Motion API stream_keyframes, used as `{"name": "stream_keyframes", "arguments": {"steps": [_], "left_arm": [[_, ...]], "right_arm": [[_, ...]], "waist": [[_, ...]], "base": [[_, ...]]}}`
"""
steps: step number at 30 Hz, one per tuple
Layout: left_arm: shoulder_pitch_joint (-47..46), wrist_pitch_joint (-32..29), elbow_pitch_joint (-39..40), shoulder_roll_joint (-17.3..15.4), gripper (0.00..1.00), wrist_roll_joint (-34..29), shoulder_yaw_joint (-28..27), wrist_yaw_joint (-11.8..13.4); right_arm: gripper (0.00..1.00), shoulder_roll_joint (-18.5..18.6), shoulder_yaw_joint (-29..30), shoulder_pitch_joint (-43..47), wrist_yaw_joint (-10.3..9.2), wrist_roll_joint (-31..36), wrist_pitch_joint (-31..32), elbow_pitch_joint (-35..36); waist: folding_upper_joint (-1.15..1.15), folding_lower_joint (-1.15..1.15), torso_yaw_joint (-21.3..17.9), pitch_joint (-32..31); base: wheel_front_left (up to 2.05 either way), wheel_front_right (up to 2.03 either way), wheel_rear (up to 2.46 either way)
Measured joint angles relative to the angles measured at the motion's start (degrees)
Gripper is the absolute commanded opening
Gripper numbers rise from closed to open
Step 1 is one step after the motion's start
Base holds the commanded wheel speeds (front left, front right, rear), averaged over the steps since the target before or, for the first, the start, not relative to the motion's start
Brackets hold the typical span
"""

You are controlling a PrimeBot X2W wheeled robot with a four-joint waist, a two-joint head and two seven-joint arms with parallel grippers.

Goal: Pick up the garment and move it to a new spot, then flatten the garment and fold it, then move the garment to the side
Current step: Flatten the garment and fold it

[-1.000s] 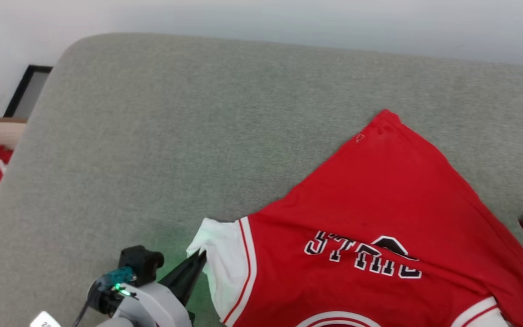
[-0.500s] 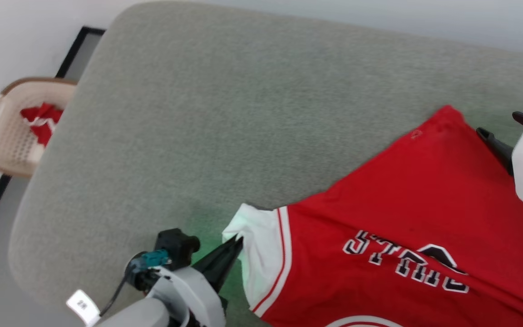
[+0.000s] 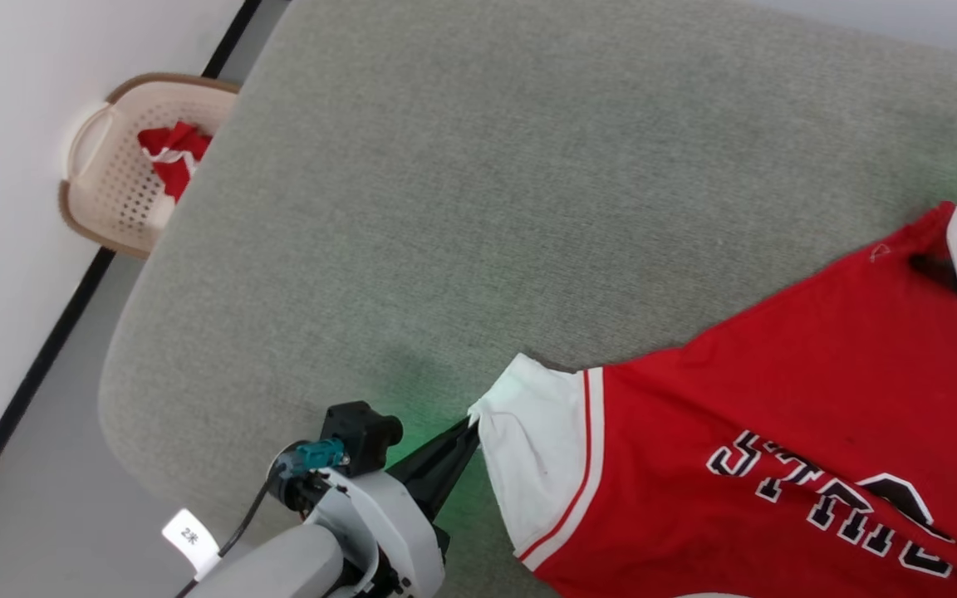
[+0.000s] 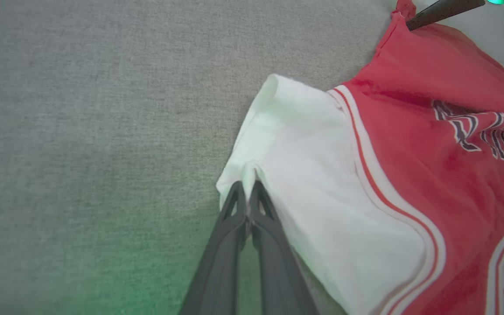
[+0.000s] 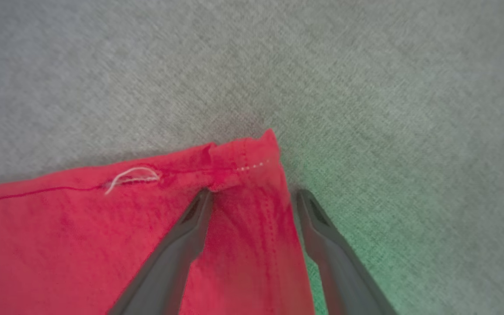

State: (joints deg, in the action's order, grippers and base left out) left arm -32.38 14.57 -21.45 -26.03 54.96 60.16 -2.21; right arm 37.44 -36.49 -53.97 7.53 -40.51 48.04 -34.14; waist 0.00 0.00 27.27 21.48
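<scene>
One white sleeve point(image 4: 313, 183) of the garment point(image 3: 761, 390), spread on a grey cushion point(image 3: 445, 208), is pinched at its edge by the left gripper point(image 4: 247, 186), fingers pressed together. At the far red hem corner point(image 5: 243, 162), the right gripper point(image 5: 254, 194) stands with fingers spread wide, one on the cloth, one just beside it.

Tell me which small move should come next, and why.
Probably close the right gripper on the red hem corner of the shirt: its fingers stand open either side of that corner's edge, while the left gripper is shut on the white sleeve.
</scene>
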Motion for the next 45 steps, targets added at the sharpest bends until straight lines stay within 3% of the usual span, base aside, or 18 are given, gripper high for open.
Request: {"name": "stream_keyframes", "arguments": {"steps": [1,6,14,24,28,37,45], "left_arm": [[-0.01,0.07,-0.35,0.14,0.00,0.00,-0.11,-0.25],[-0.04,0.16,-2.08,0.46,0.00,-0.09,-0.91,-0.92],[-2.22,-1.12,-2.72,-1.41,0.00,-0.30,-1.58,-1.81],[-16.77,-12.20,5.42,-12.55,0.00,-1.41,-6.04,-0.22],[-24.18,-17.97,7.24,-15.11,0.00,-1.97,-7.17,-0.86],[-39.34,-25.63,2.44,-14.19,0.00,-3.00,-7.05,-4.36],[-51.49,-29.80,-5.30,-11.77,0.00,-2.69,-5.93,-4.98]], "right_arm": [[0.00,0.00,-0.65,-0.92,0.00,-1.12,1.82,-0.96],[0.00,0.08,-2.78,-4.05,-0.01,-3.61,6.72,-3.85],[0.00,-0.83,-4.38,-4.70,-0.02,-5.75,4.37,-4.03],[0.00,-1.21,-6.60,-4.96,-0.01,-9.20,-2.97,2.03],[0.00,-0.07,-6.87,-6.62,-0.01,-9.96,-7.16,4.83],[0.00,0.22,-5.67,-11.00,-0.01,-12.93,-15.91,10.07],[0.00,1.78,-4.94,-14.55,-0.01,-15.00,-18.87,13.13]], "waist": [[0.00,0.00,0.32,0.24],[0.00,0.00,0.70,1.08],[0.00,0.00,-1.30,-0.24],[0.00,0.00,-6.93,-5.03],[0.00,0.00,-9.18,-8.09],[0.00,0.00,-13.65,-15.93],[0.00,0.00,-17.77,-20.69]], "base": [[0.00,0.00,0.00],[0.00,0.00,0.00],[0.00,0.00,0.00],[0.00,0.00,0.00],[0.00,0.00,0.00],[0.00,0.00,0.00],[0.00,0.00,0.00]]}}
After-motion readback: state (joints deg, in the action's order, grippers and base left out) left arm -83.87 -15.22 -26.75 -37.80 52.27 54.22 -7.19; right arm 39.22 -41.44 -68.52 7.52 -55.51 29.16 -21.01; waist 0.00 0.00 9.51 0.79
